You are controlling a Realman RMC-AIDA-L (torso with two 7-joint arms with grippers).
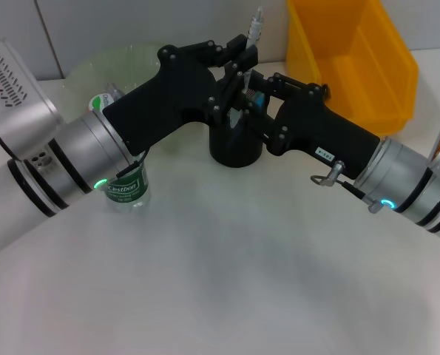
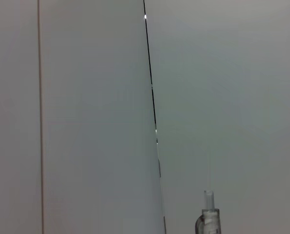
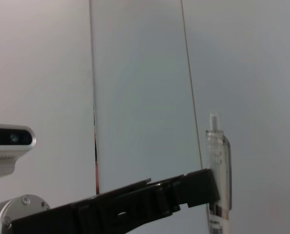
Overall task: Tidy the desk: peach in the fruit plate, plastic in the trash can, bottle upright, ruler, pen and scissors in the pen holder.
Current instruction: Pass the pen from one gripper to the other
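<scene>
Here, two black robot grippers meet over a black pen holder standing near the middle of a white tabletop. The left end effector is clenched on a clear pen, holding it upright just above the holder's mouth; the right wrist view shows a dark finger crossing the pen's barrel. The right end effector reaches in from the other side, right at the holder's rim, and it is partly open and closing, not yet grasping anything.

A water bottle with a green label stands upright near the left arm, partly hidden by it. Behind it lies a pale green plate. A yellow bin sits at the back right.

The step in hand looks like dropping the pen into the holder. To do it well, keep the pen vertical, close the right gripper on it before the left lets go, and avoid bumping the other arm or tipping the holder.
</scene>
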